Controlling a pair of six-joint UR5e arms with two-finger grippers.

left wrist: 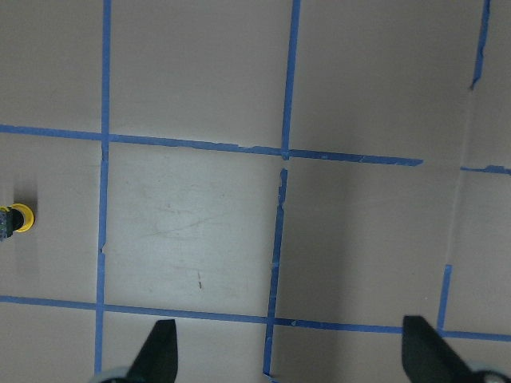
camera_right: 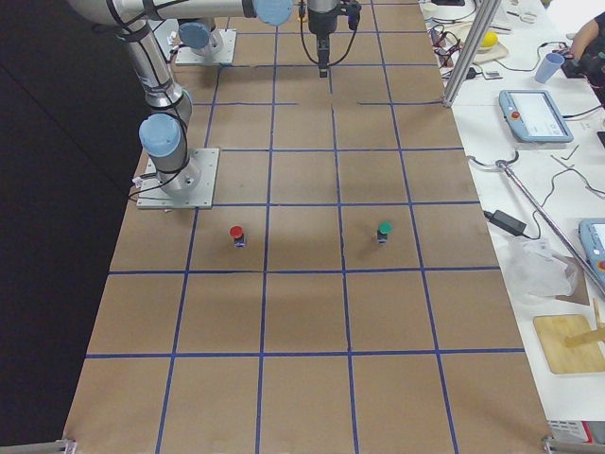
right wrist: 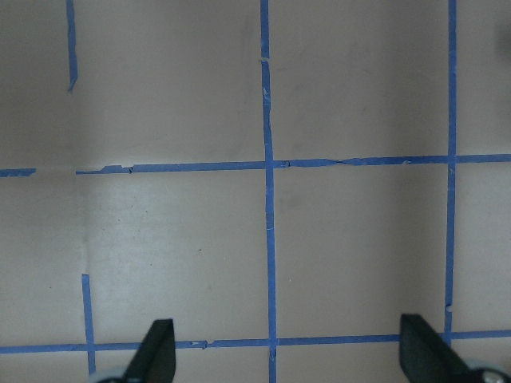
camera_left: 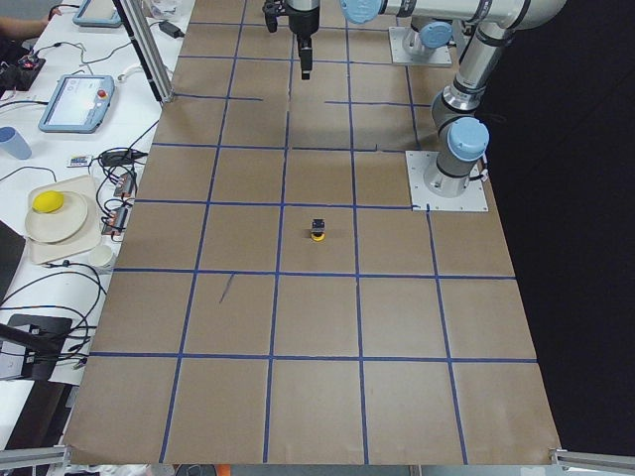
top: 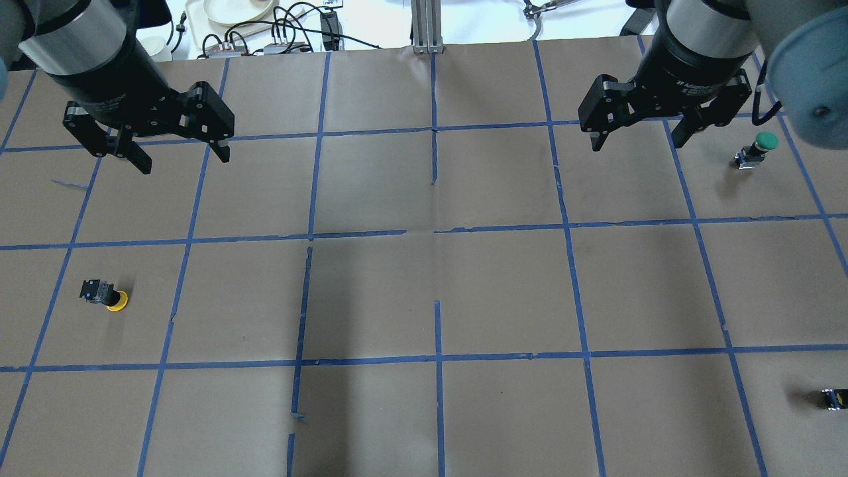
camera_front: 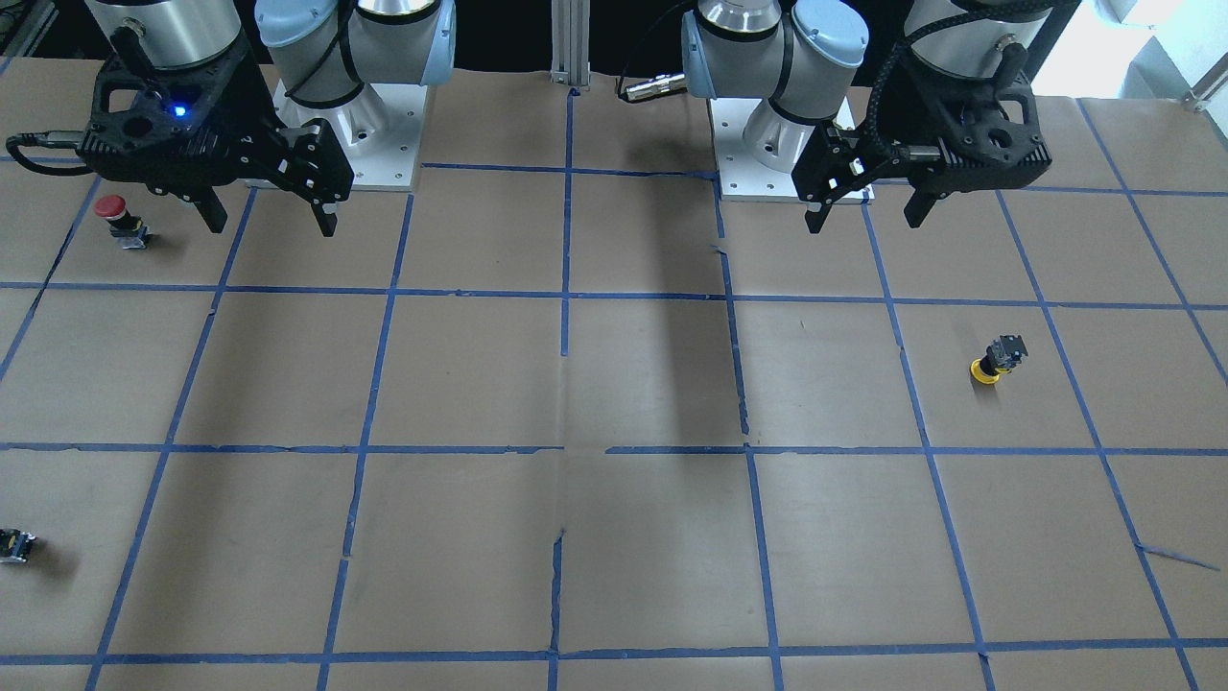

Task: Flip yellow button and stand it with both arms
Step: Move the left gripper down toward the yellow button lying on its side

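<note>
From the front-facing camera, the yellow button (camera_front: 998, 359) sits alone on the desk (camera_front: 633, 384) at about 3 o'clock. Its cap is low and its black body points up toward 1 o'clock. The left arm (camera_front: 964, 19) hangs above it at 11 o'clock, well apart from it, jaws spread and empty. The right arm (camera_front: 182, 24) hovers at the view's 10 o'clock, jaws likewise apart, near a red button (camera_front: 113, 213). A black switch block (camera_front: 14, 545) lies at 8 o'clock.

Overhead, the yellow button (top: 106, 295) is at 9 o'clock, with the body to the left of the cap. Both sets of jaws are open over bare paper, and a green button (top: 762, 144) stands beside the right arm's.

In the exterior left view the yellow button (camera_left: 317, 231) is near the centre, cap nearest the camera. In the exterior right view only the red button (camera_right: 236, 234) and green button (camera_right: 384, 230) show; the yellow one is too far off to make out.

The left wrist view has the yellow button (left wrist: 16, 218) at 9 o'clock, cut by the frame edge. Two fingertips (left wrist: 164, 351) stand wide apart with nothing between them. The right wrist view shows parted fingertips (right wrist: 160, 347) over taped paper only.

I judge that the task is not yet begun: the reach, grasp, flip and standing all remain. I cannot tell whether the button rests squarely on its cap or leans on its side. The side views show the jaws too small to judge.
</note>
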